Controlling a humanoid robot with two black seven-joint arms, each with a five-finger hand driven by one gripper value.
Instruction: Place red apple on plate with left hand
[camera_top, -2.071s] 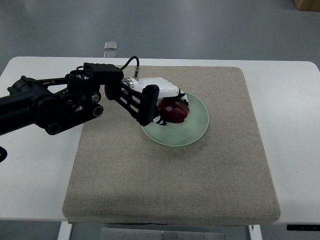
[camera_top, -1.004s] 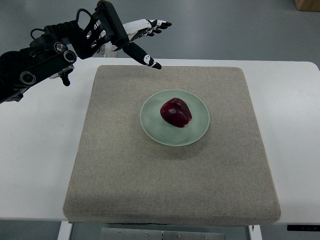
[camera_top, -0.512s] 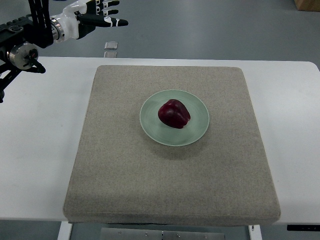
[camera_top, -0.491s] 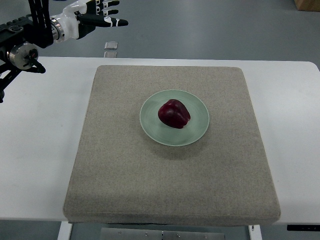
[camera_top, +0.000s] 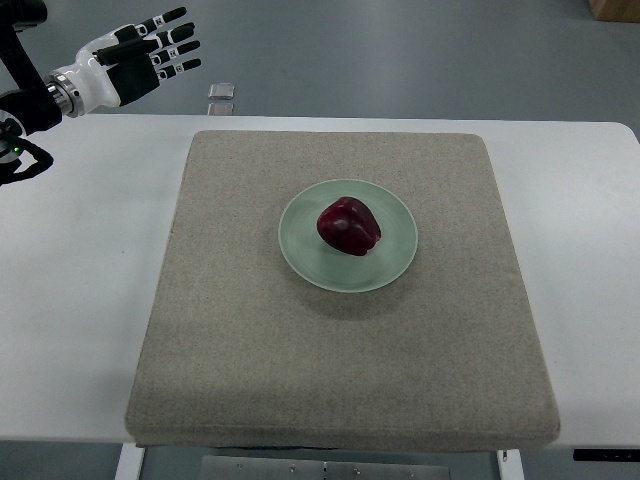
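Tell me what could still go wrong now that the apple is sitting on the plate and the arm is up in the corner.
Two small risks. The red apple lies tilted on its side on the shallow green plate, so a knock to the table might roll it off onto the mat. The left hand hangs open at the far left corner, above the table edge; a sweep back across could clip the plate.

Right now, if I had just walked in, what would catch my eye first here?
Most likely the dark red apple, sitting on a pale green plate in the middle of a beige mat on the white table. Next, the robot's left hand at the top left corner, fingers spread and holding nothing, well away from the plate.
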